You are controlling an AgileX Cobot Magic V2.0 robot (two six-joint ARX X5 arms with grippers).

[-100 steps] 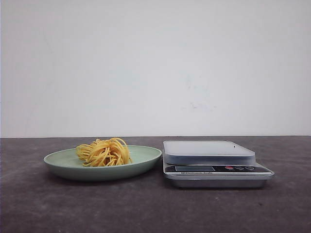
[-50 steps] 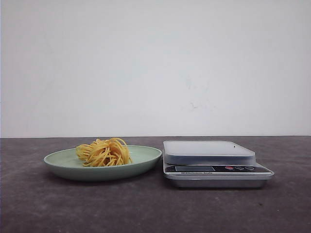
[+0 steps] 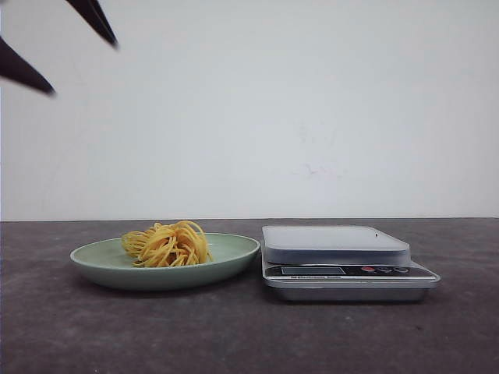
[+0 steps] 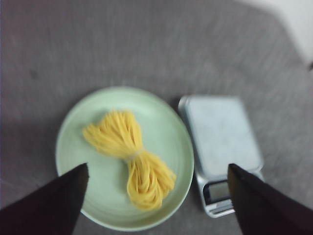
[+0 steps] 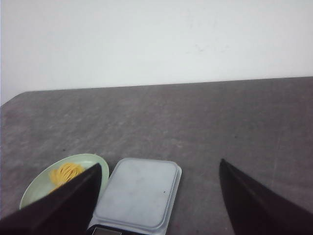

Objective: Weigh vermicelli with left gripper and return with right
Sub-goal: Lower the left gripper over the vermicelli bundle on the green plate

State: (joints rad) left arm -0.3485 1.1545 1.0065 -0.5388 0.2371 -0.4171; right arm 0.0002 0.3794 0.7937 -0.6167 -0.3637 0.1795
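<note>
Two fingers of the left gripper stand spread apart, high above the plate, holding nothing. Vermicelli lies on that plate, beside the scale. Approach step, I judge: next, descend and grasp.

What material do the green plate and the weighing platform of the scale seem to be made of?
The plate looks like matte plastic or melamine: an even pale green with a thin rim and no glassy shine, though glazed ceramic cannot be excluded. The scale platform looks like brushed metal, probably stainless steel: flat silver-grey with a soft, dull sheen. Its base appears to be silver-coloured plastic.
</note>
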